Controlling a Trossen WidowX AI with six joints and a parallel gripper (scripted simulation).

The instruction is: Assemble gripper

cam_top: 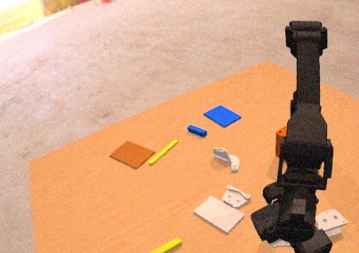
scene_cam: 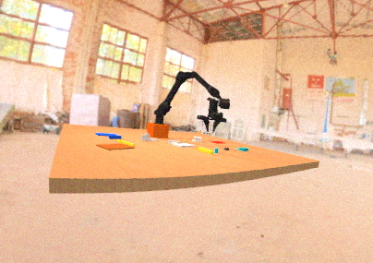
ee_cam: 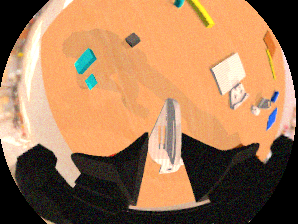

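My gripper (ee_cam: pixel 162 135) (scene_cam: pixel 210 128) is shut on a pale grey-white jaw, raised above the table. The held jaw (ee_cam: pixel 172 127) stands out lengthwise between the fingers in the wrist view. The gripper base (cam_top: pixel 331 219) (scene_cam: pixel 198 138) is white, with two round marks on top. It lies just right of the hand in the top view; its edge (ee_cam: pixel 167 170) shows behind the held jaw. The other jaw (cam_top: pixel 227 157) (ee_cam: pixel 262 105) lies on the table. A small white plate (cam_top: pixel 235 196) (ee_cam: pixel 238 96) with dark dots, perhaps the housing plate, lies beside a white square.
The white square (cam_top: pixel 219 215) (ee_cam: pixel 229 72) lies flat. Around are a blue square (cam_top: pixel 222 116), a blue bar (cam_top: pixel 196 130), a brown square (cam_top: pixel 132 154), a yellow stick (cam_top: pixel 163 152), a thicker yellow bar (ee_cam: pixel 202 12), teal blocks (ee_cam: pixel 85 61) and a dark block (ee_cam: pixel 132 40).
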